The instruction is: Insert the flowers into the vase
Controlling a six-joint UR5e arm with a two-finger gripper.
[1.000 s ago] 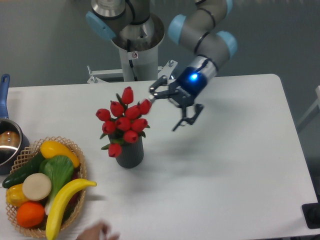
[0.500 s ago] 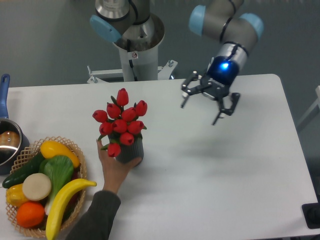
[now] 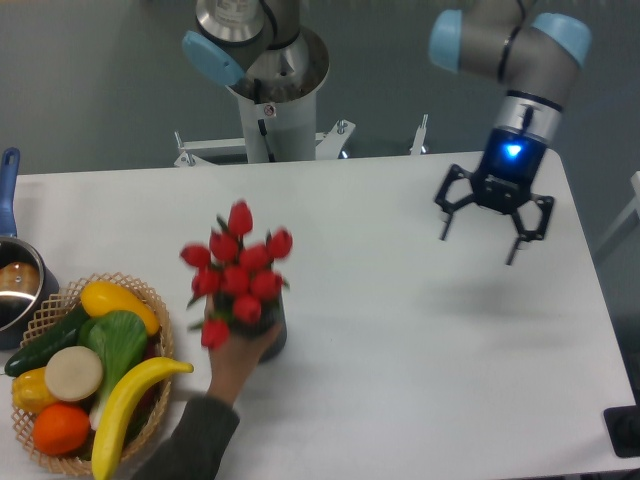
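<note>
Flowers (image 3: 236, 266) blurred, standing in vase (image 3: 272, 332) left of table (image 3: 420, 340) centre. Person's hand (image 3: 235, 355) grips vase from 6 o'clock. Gripper (image 3: 479, 240) empty, fingers spread, hovering well apart at 3 o'clock. Basket (image 3: 150, 400) at 8 o'clock.

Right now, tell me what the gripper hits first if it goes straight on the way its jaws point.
The gripper, jaws open and pointing slantwise down, would likely meet only bare table ahead of it; depth is uncertain.
</note>
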